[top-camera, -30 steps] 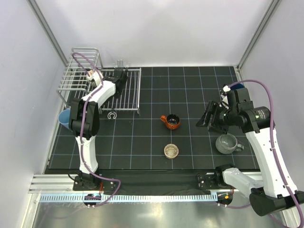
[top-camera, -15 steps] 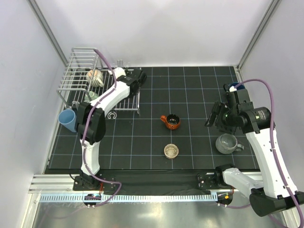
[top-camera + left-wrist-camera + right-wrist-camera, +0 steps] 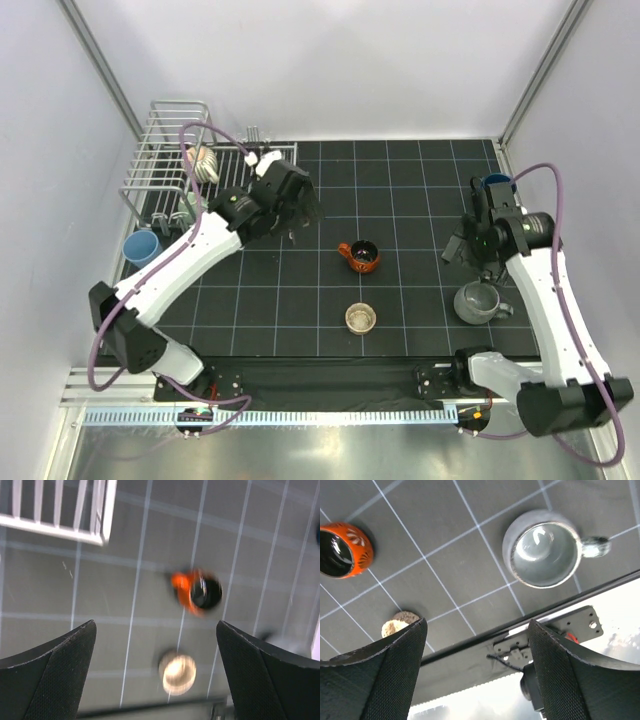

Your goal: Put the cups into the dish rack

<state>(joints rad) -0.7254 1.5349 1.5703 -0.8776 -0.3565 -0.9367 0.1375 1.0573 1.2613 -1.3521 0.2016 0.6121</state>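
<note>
**Ribbed cream cup (image 3: pixel 204 162) in the dish rack (image 3: pixel 160 160)**

The rack sits upper left in the top view. Left gripper (image 3: pixel 156 625) and right gripper (image 3: pixel 477 624) have fingers spread wide, holding nothing. Orange cup (image 3: pixel 360 256) and tan cup (image 3: pixel 361 318) stand mid-frame, grey mug (image 3: pixel 478 302) lower right.

The table (image 3: pixel 400 170) is black with thin pale lines making squares. There is an orange cup (image 3: pixel 358 256) with a black inside, a tan cup (image 3: pixel 361 318), a grey mug (image 3: pixel 478 302), a dark blue cup (image 3: pixel 495 183) and a light blue tumbler (image 3: pixel 141 248). The silver rack (image 3: pixel 162 128) holds a cream cup (image 3: pixel 203 162) with stripes.
</note>
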